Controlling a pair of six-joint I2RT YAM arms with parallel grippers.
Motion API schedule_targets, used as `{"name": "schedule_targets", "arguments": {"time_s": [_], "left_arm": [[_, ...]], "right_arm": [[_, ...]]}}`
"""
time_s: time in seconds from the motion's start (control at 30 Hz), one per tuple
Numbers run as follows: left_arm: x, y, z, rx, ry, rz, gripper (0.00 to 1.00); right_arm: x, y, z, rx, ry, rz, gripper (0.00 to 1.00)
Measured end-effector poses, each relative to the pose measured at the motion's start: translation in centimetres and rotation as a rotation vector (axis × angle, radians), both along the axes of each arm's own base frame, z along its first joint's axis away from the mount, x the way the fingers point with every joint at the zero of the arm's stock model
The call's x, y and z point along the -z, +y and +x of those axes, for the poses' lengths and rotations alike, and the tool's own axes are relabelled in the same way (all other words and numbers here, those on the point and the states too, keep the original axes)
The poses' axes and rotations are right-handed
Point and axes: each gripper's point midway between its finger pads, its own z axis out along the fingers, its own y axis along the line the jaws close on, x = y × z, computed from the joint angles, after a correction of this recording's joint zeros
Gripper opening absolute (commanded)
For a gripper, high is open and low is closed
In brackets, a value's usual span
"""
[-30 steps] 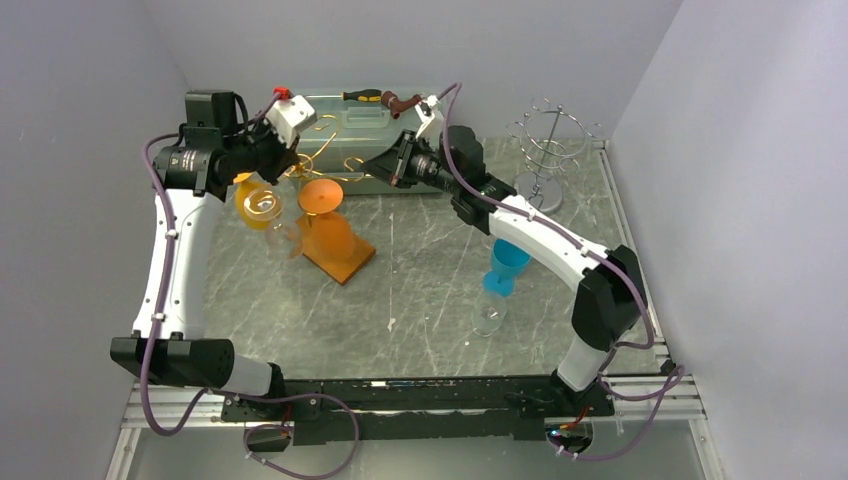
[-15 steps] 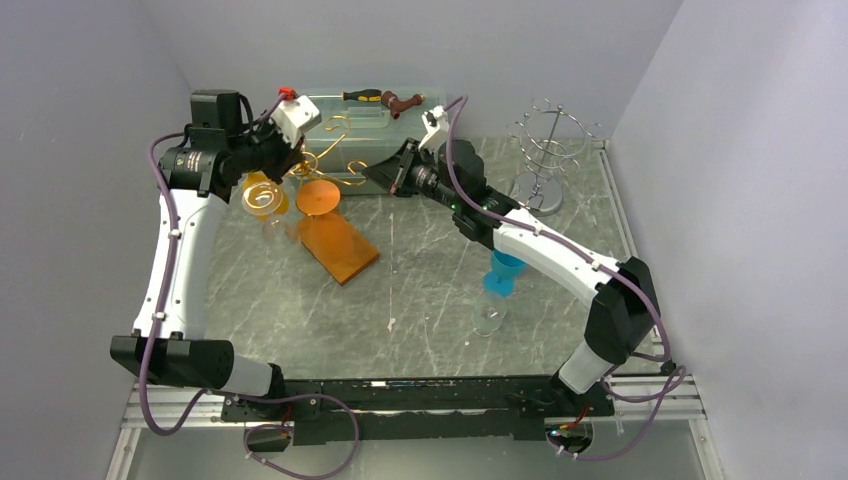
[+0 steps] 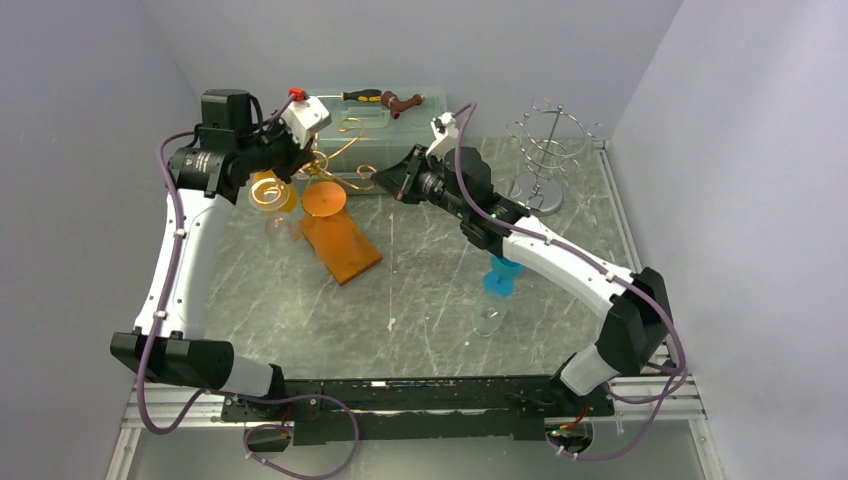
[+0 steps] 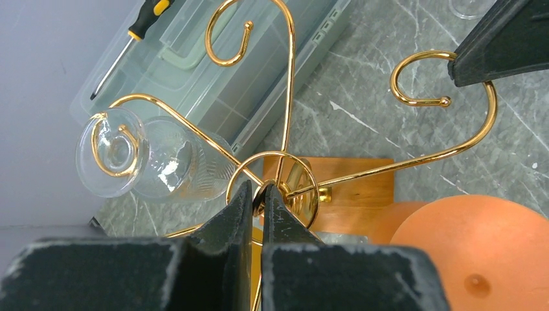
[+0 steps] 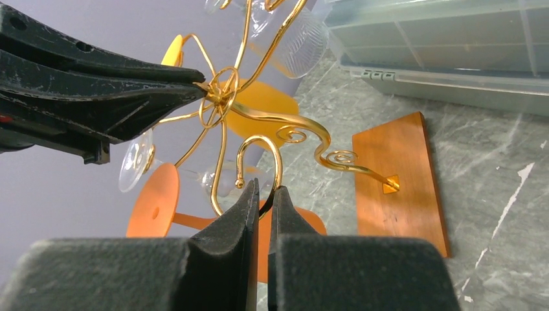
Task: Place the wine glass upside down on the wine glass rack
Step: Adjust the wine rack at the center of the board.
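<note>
The wine glass rack [image 3: 338, 160] is gold wire on an orange wooden base [image 3: 341, 248], and it stands tilted at the back left. My left gripper [image 4: 259, 189] is shut on the rack's top ring [image 4: 309, 188]. My right gripper [image 5: 267, 189] is shut on one curled hook arm [image 5: 259, 146]. A clear wine glass [image 4: 149, 162] hangs by its foot from another arm. An orange glass [image 3: 323, 199] and a yellow-orange one [image 3: 268, 192] hang beside it. On the table by the right arm stand a blue glass [image 3: 503, 275] and a clear glass [image 3: 489, 318].
A clear plastic toolbox [image 3: 385, 125] with a screwdriver [image 3: 362, 96] and a brown pipe piece [image 3: 402, 101] on its lid lies along the back wall. A silver wire rack [image 3: 548, 150] stands at the back right. Grey walls close in on the left and right.
Both grippers have shifted slightly to the right, still shut on the gold rack. The rack's top and its hanging glasses moved with them. The base stays in about the same place.
</note>
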Motion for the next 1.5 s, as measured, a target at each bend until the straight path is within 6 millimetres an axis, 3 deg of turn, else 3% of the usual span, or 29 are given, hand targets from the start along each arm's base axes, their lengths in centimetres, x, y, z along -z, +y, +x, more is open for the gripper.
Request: {"name": "schedule_targets", "arguments": {"time_s": [0.73,0.8,0.9,1.0,1.2,1.5], "left_arm": [[-0.5,-2.6,-1.1,0.062,-0.018,-0.006,0.0],[-0.6,-2.7,-1.1,0.064,-0.019,-0.006,0.07],[-0.6,-2.8,-1.0,0.059,-0.02,-0.004,0.35],[-0.4,-3.5,-1.3,0.063,0.003,-0.022,0.47],[1.0,-4.9,-2.0,0.082,0.058,-0.036,0.53],[1.5,-4.4,-2.3,0.058,0.064,-0.019,0.53]], "right_arm": [[0.5,-1.9,-2.3,0.059,-0.003,-0.007,0.0],[0.5,-2.0,-2.2,0.065,-0.004,-0.009,0.0],[0.6,-2.1,-2.1,0.074,-0.005,-0.015,0.04],[0.3,-1.6,-2.5,0.046,-0.007,-0.02,0.06],[-0.4,0.1,-2.3,-0.007,-0.022,-0.043,0.07],[-0.6,0.7,-1.6,-0.048,-0.023,-0.058,0.04]]}}
